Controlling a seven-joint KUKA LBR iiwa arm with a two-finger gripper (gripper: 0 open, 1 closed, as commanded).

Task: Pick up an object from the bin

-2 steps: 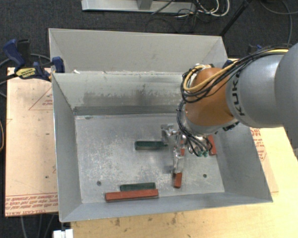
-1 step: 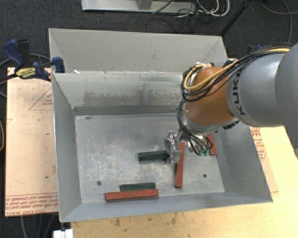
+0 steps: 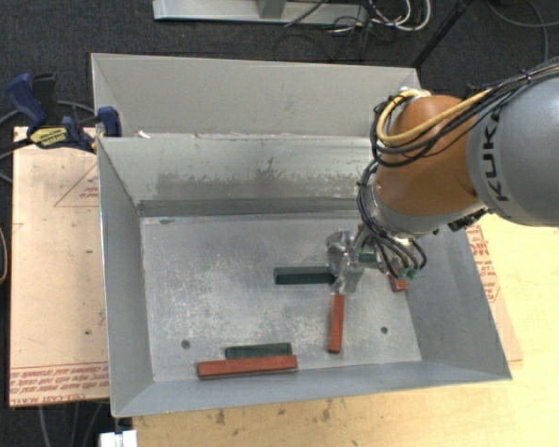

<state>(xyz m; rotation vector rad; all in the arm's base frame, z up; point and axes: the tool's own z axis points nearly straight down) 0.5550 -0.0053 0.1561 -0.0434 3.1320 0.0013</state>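
My gripper (image 3: 345, 270) hangs low over the right middle of the bin floor, beneath the orange wrist cover. Its metal fingers point down between two sticks. A dark green flat stick (image 3: 301, 276) lies just to its left, its right end touching or running under the fingertips. A short red-brown stick (image 3: 335, 325) lies upright in the view directly below the fingertips, its top end close to them. Nothing shows between the fingers.
Near the front wall lie a long red-brown stick (image 3: 247, 368) and, just above it, a dark green stick (image 3: 258, 351). The arm and its orange cover overhang the bin's right side and back right corner.
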